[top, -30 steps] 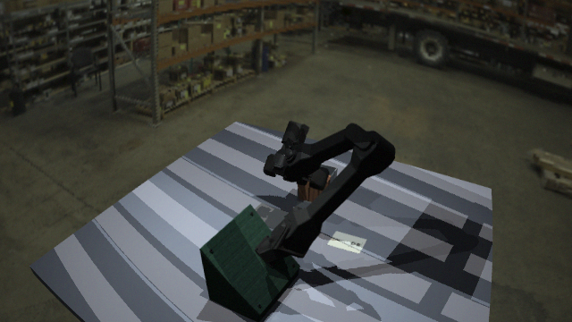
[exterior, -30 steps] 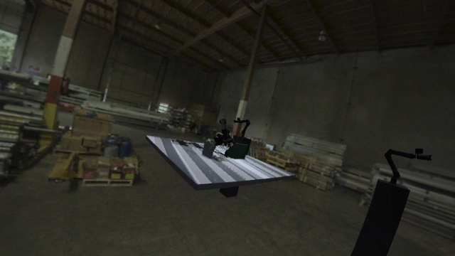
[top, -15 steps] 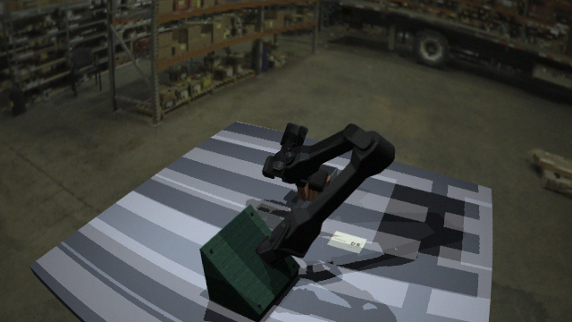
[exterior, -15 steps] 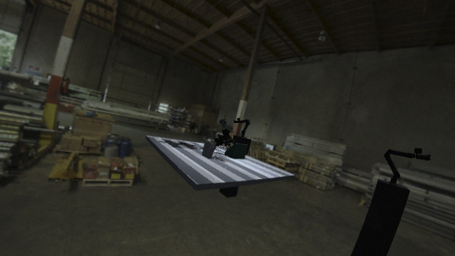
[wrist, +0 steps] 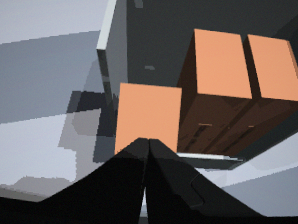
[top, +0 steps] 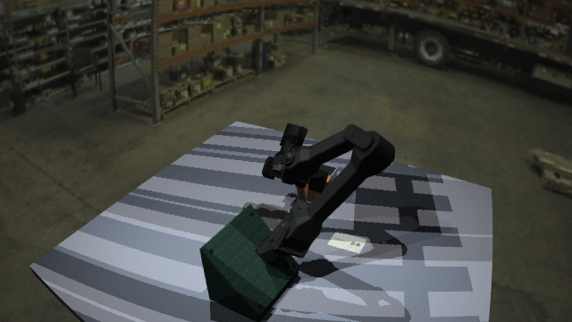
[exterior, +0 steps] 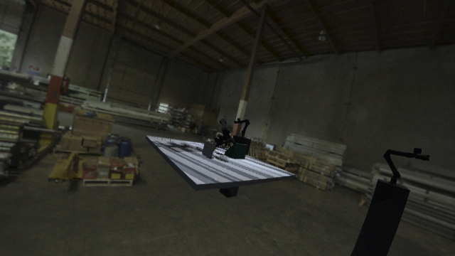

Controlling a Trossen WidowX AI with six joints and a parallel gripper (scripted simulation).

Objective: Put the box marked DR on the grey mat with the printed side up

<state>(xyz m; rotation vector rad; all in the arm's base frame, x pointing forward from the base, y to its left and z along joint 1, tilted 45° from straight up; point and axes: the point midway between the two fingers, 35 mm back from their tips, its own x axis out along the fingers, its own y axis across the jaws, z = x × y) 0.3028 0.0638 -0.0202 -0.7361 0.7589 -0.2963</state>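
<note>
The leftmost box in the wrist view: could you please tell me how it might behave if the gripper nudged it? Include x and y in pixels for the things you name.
The leftmost box point(wrist: 148, 112) looks stiff, its edges being straight and faces flat. It would probably tip sideways fairly easily, as a gap separates it from the neighbouring box point(wrist: 222, 62). Its flat sides suggest it wouldn't roll.

Warehouse interior: stocked pallet racking point(top: 155, 67) beyond the gripper point(top: 318, 181) point(wrist: 147, 148); farther off, a truck wheel point(top: 432, 48) and, behind the arm, stacked lumber point(exterior: 314, 144).

The arm point(top: 332, 192) point(exterior: 224, 136) is matte black, with chunky rounded links and tapering black jaws.
</note>
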